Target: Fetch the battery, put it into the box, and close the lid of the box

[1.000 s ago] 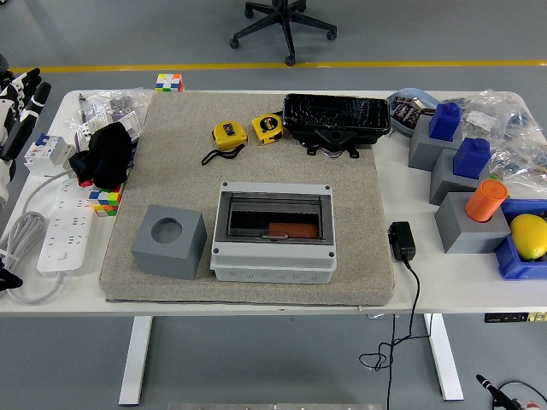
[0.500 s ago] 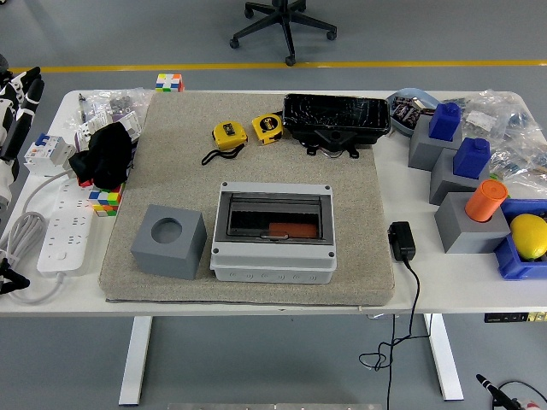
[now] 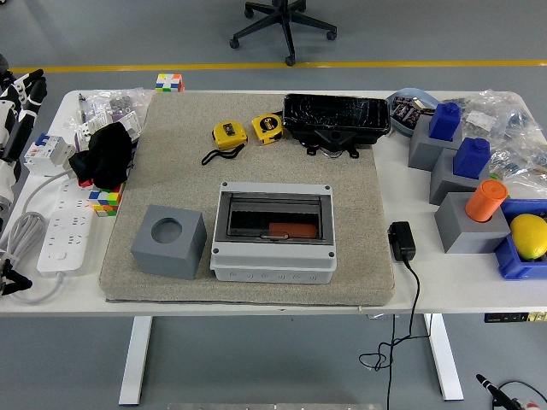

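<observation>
Nearly still by the bench's [image 3: 256,295] left edge over the last second, the left robot hand [image 3: 19,107] hangs with fingers loosely apart, gripping nothing; the right robot hand is out of view. That stillness suggests the work is finished. Well to the right of that hand, on the mat [image 3: 179,184], sits the grey box [image 3: 273,232], its smoky lid [image 3: 273,219] lying down over the opening, apparently shut. Through it an orange-brown block shows inside, probably the battery [image 3: 292,229], resting toward the box's right side. Nearer the hand stand a grey cube [image 3: 169,241] and a power strip [image 3: 60,224].
</observation>
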You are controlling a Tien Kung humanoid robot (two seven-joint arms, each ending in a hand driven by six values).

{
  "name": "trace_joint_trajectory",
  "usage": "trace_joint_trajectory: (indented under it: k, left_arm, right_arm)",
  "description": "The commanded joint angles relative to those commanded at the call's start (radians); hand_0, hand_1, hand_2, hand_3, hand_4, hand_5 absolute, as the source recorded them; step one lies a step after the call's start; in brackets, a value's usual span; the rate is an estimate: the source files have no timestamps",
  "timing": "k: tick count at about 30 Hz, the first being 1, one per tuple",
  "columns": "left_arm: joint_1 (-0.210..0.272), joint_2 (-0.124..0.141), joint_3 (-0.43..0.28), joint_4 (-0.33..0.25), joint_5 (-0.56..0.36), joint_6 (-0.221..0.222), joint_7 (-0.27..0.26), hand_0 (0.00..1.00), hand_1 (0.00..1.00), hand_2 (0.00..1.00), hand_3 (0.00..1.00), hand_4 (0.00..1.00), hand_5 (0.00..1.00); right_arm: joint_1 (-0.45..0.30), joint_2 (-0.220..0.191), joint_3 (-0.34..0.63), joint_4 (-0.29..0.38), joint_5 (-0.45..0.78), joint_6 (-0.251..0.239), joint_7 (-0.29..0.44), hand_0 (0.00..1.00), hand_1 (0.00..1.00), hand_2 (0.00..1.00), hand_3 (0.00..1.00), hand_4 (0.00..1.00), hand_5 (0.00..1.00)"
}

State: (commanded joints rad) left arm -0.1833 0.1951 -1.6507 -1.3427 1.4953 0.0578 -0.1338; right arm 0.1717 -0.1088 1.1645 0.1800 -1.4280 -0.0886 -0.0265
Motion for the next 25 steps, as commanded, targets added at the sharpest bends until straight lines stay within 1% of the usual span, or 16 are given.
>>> trace_joint_trajectory:
  k: [25]
  left_arm:
    - [0.002,-0.007,-0.002,0.006,-0.007,0.016,-0.011,0.879,0.854,0.886,0.872,0.998,0.998]
  right_arm:
    - [-0.003,0.004,0.007,0.0,-0.001,-0.002,-0.001,0.845,0.779,0.761,0.813,0.998,0.998]
